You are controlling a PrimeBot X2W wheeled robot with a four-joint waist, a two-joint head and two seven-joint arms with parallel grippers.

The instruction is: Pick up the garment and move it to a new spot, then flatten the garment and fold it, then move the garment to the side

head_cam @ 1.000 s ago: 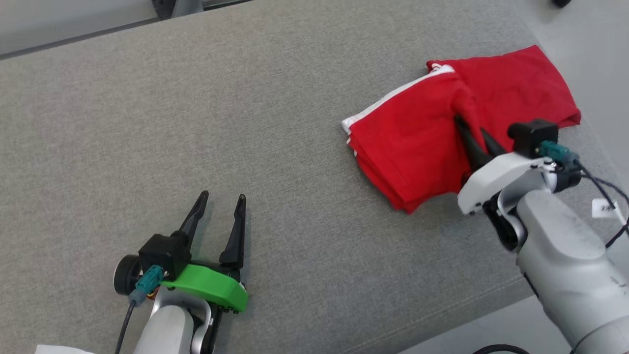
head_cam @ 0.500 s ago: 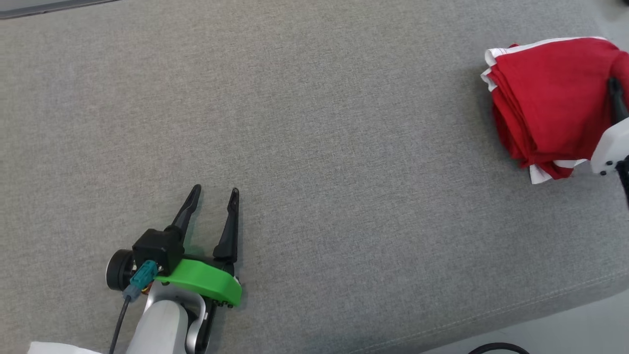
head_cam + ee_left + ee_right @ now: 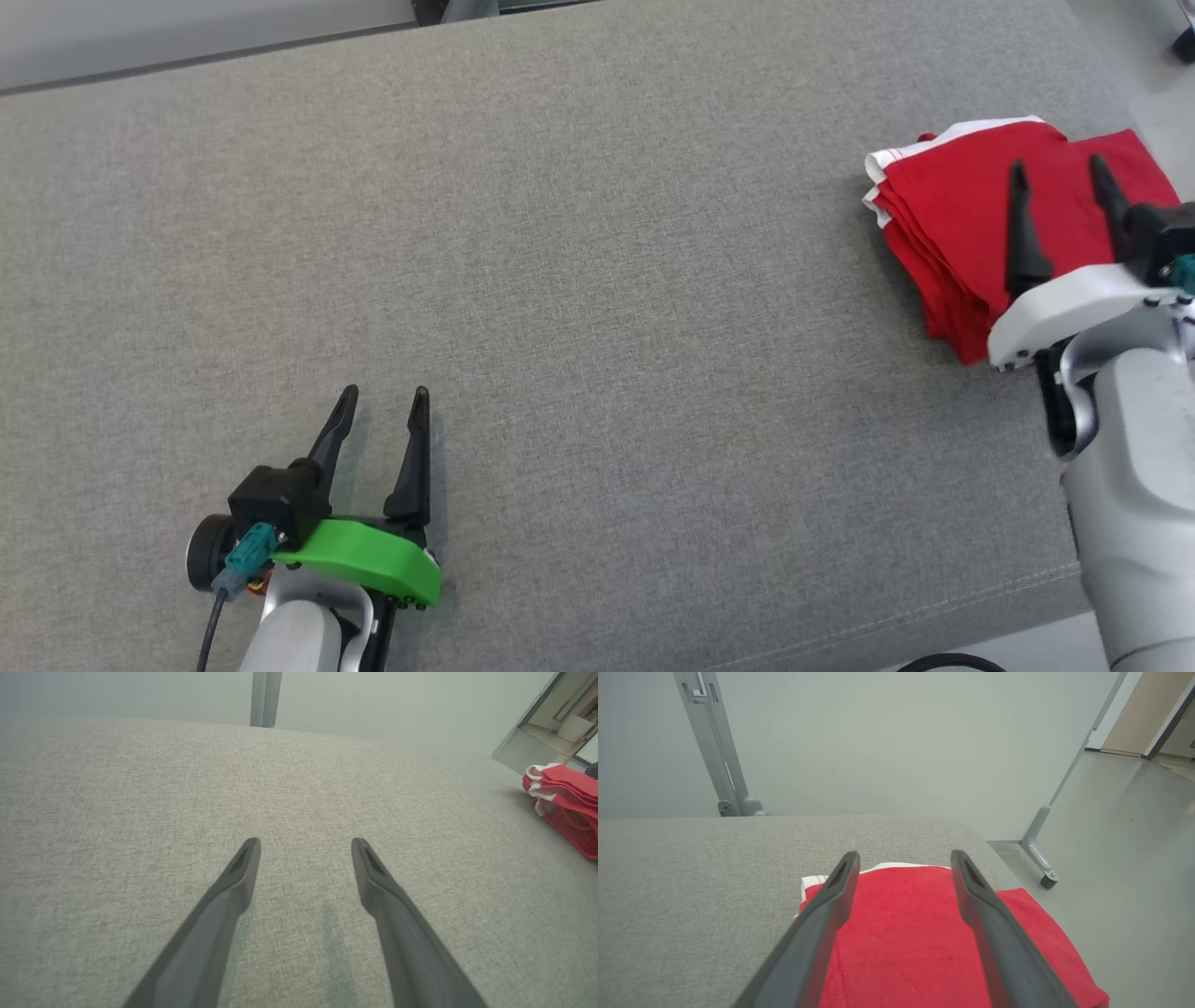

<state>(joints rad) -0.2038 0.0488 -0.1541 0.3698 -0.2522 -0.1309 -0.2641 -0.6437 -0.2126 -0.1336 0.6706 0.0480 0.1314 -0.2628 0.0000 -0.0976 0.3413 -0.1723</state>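
- The right gripper (image 3: pixel 1057 165) has its jaws spread wide, with nothing pinched between them.
- The garment (image 3: pixel 952 215), red with a white trim, lies folded in a flat stack directly under and ahead of these jaws.
- In the right wrist view, red cloth fills the gap between the two fingers and spreads out past both of them. The white-edged end of the stack sits just beyond the fingertips (image 3: pixel 852 858).
- Those tips hang above the cloth and do not touch it.
- The stack rests on a grey padded surface (image 3: pixel 597 280), near its end. Outward of the right jaws the padding drops away to a pale floor (image 3: pixel 1125 858).
- Beyond the right jaws, past the far edge of the padding, stand a plain wall (image 3: pixel 896 742) and a metal post (image 3: pixel 714 742).
- The left gripper (image 3: pixel 386 392) also has its jaws wide apart and holds nothing. Bare grey padding lies between, under and ahead of them.
- From the left jaws the garment sits well off to the side, towards the other arm, far apart from both fingers.
- A green cover (image 3: pixel 364 560) sits behind the left jaws, and a white one (image 3: pixel 1064 303) behind the right.
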